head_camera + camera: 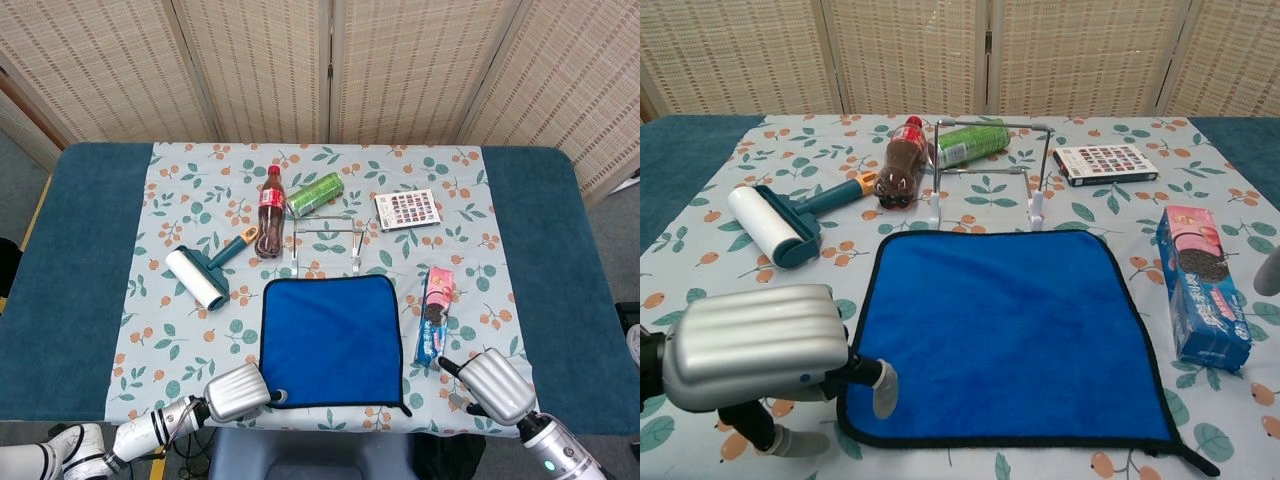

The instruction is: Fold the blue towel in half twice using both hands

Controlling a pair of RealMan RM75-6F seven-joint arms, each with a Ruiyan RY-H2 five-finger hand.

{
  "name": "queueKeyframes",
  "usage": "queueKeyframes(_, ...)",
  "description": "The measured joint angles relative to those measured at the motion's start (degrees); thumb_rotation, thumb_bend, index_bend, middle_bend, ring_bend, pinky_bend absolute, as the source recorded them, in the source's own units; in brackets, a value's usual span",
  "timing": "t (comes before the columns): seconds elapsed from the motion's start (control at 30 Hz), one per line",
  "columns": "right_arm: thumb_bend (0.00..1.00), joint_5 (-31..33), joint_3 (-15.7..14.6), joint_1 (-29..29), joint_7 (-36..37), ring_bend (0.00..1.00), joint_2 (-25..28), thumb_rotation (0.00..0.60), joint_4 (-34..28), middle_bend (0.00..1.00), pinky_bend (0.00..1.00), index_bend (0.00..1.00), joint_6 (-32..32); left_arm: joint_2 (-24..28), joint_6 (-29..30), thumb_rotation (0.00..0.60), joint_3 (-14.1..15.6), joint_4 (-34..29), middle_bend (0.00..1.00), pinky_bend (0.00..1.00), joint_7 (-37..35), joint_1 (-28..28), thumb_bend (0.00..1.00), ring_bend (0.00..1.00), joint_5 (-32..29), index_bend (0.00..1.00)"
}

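The blue towel (330, 340) (1005, 335) lies flat and unfolded on the patterned cloth, its black hem all round. My left hand (238, 392) (760, 350) hovers at the towel's near left corner, fingers pointing toward it, one fingertip (883, 388) over the hem; it holds nothing. Off the towel's near right corner sits my right hand (492, 384), just below the cookie pack, fingers apart and empty. In the chest view only a grey sliver of the right hand (1270, 272) shows at the right edge.
A cookie pack (435, 315) lies right of the towel. Behind the towel stand a wire rack (326, 244), a cola bottle (270, 212), a green can (315, 193) and a card box (407, 210). A lint roller (203, 272) lies at the left.
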Motion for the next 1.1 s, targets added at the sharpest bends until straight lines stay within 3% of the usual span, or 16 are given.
queueKeyframes(0.63, 0.22, 0.33, -0.97, 0.22, 0.49, 0.88, 0.01, 0.6, -0.08, 0.88, 0.99, 0.35, 0.57, -5.48, -0.12, 0.6, 0.33, 4.21, 1.0, 1.0, 1.83, -0.93, 0.25, 0.87, -5.15, 0.39)
queueKeyframes(1.1, 0.22, 0.47, -1.16, 0.51, 1.39, 0.88, -0.39, 0.6, 0.63, 0.88, 0.99, 0.35, 1.01, -6.45, -0.43, 0.6, 0.65, 5.13, 1.0, 1.0, 2.05, -1.7, 0.29, 0.88, -7.98, 0.47)
